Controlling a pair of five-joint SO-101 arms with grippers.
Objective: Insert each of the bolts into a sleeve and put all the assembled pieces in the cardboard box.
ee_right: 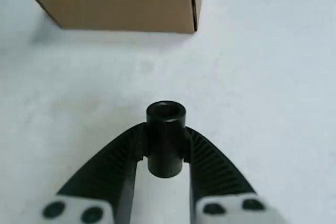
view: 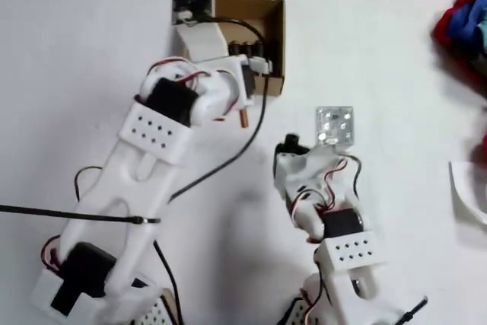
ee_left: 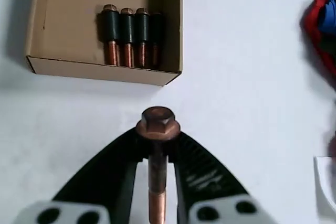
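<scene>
Left claw (ee_left: 158, 142): clamped on the shank of a copper bolt (ee_left: 158, 123), whose head sits just past the fingertips; it is near the cardboard box (ee_left: 100, 72) at the worktop's (ee_left: 241, 108) far edge.
Right claw (ee_right: 165, 145): closed around a black sleeve (ee_right: 165, 121) with its bore open at the end, over the middle of the worktop.
Box contents: a row of assembled pieces (ee_left: 128, 24) lying side by side.
Misalignment risk: the bore looks narrow, so a tilted bolt would probably catch on the rim.
Slip risk: the pinch on the shank is thin, and a push could swivel or drop the bolt.
Crowding risk: if the arms meet beside the box, they may nudge it.
</scene>
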